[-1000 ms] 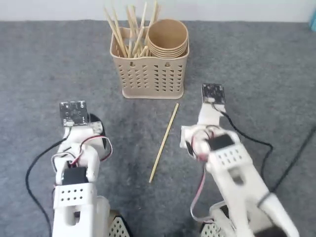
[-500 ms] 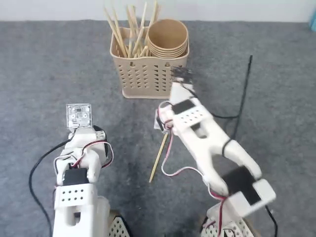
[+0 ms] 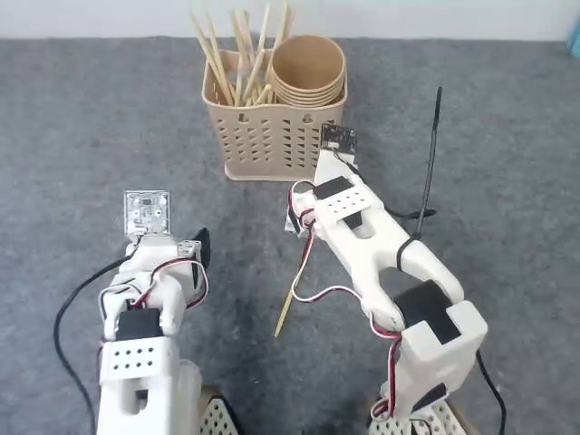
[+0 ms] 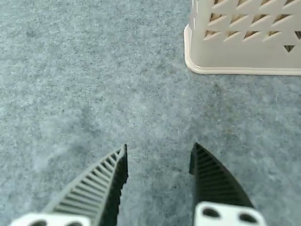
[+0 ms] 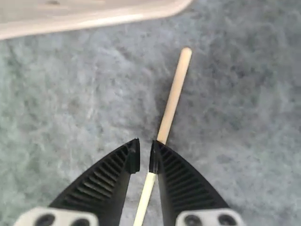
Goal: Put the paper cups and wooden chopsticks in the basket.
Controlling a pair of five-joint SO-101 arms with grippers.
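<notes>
A beige slotted basket (image 3: 272, 136) stands at the far middle of the grey carpet. It holds a stack of paper cups (image 3: 308, 63) and several upright wooden chopsticks (image 3: 237, 50). One more wooden chopstick (image 3: 292, 292) lies loose on the carpet in front of the basket. My right arm (image 3: 349, 208) stretches over its far end. In the right wrist view my right gripper (image 5: 144, 153) is open only a narrow slit, with its right fingertip over that chopstick (image 5: 175, 89), which still rests on the carpet. My left gripper (image 4: 160, 150) hangs open over bare carpet, with nothing between its fingers, short of the basket (image 4: 244, 42).
The basket's bottom rim (image 5: 84, 14) lies just beyond the loose chopstick's tip. A black cable (image 3: 429, 154) runs across the carpet to the right of my right arm. Bare carpet spreads to the left and right of the basket.
My right arm swung from the right side forward and left over the loose chopstick, and lowered its gripper onto it. The left arm shifted only slightly. The chopstick has not moved.
</notes>
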